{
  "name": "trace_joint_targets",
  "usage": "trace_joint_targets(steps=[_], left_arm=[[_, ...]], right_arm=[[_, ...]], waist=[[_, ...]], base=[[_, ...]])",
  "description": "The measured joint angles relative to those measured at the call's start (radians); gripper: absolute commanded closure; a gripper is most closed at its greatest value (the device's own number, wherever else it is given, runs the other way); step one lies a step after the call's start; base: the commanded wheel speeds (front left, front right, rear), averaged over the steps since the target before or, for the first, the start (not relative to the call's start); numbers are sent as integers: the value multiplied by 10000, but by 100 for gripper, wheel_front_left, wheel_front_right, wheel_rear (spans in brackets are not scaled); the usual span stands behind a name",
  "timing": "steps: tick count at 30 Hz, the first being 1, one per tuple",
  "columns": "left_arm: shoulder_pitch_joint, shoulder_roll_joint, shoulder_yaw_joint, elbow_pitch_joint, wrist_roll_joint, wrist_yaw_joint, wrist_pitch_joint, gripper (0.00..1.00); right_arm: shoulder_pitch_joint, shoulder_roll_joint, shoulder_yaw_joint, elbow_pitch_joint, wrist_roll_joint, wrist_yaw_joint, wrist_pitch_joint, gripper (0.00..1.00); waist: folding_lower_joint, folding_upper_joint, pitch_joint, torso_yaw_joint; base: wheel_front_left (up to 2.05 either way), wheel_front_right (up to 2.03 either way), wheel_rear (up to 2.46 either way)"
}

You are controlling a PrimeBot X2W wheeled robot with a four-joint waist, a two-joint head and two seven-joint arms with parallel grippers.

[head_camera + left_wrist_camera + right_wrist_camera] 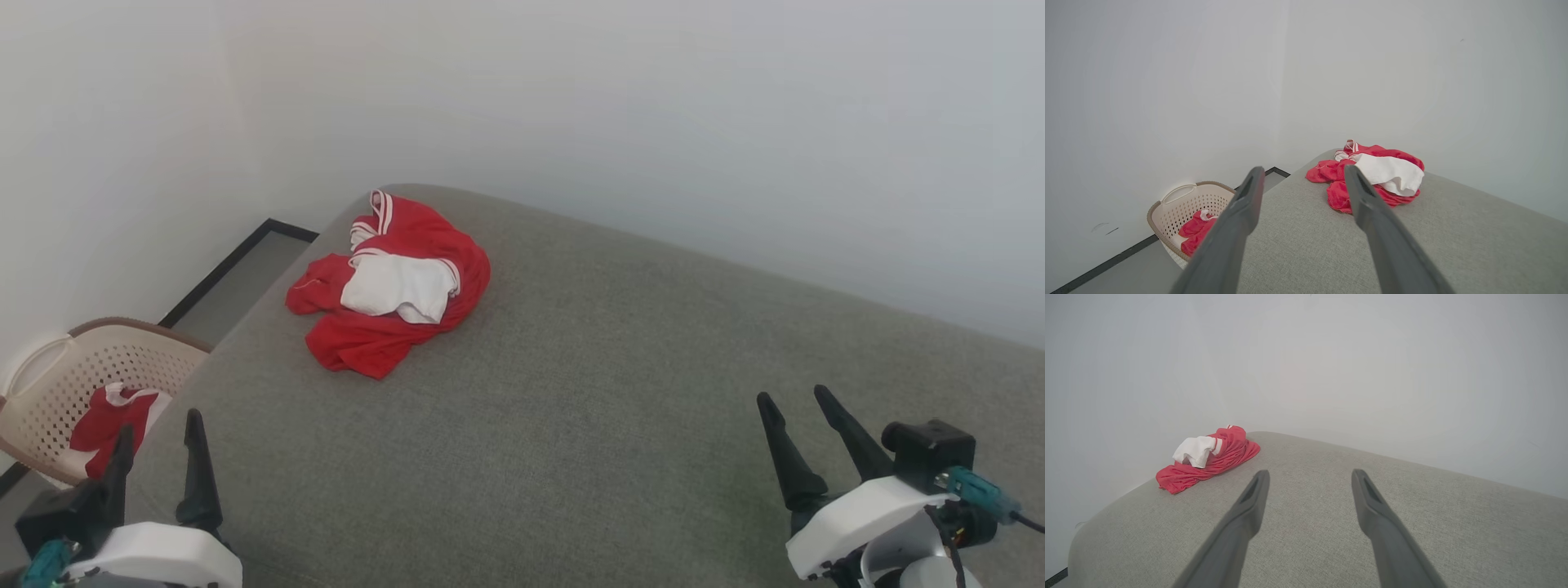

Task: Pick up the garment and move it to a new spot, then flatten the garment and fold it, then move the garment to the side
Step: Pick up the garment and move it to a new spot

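Observation:
The garment (pixel 392 286) lies crumpled near the far left corner of the grey cushioned surface (pixel 571 408), red with a white sleeve on top and striped trim showing. It also appears as the garment (pixel 1372 175) in the left wrist view and the garment (pixel 1208 459) in the right wrist view. My left gripper (pixel 159 429) hovers open at the near left edge, far short of it. My right gripper (pixel 796 400) is open at the near right, empty. The chest lettering is hidden in the folds.
A beige perforated laundry basket (pixel 49 384) stands on the floor left of the surface, holding another red and white cloth (pixel 110 420). White walls close in behind and to the left. A dark baseboard strip (pixel 237 261) runs along the floor.

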Motion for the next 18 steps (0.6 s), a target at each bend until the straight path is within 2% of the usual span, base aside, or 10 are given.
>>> trace_joint_targets(steps=[4,10,18], left_arm=[[-368,-23,-42,155,-121,-4,84,0],[-1561,79,-213,823,-284,-240,282,0],[-3888,449,-249,2821,-633,-681,349,0]], right_arm=[[-12,-71,-125,-29,15,0,-2,0],[-100,-221,-370,-182,-17,0,54,0],[-615,-566,-387,-734,-81,0,314,0]], waist=[[0,0,195,-42],[0,0,600,-254],[0,0,1610,-881]], base=[[0,0,0],[0,0,0],[0,0,0]])
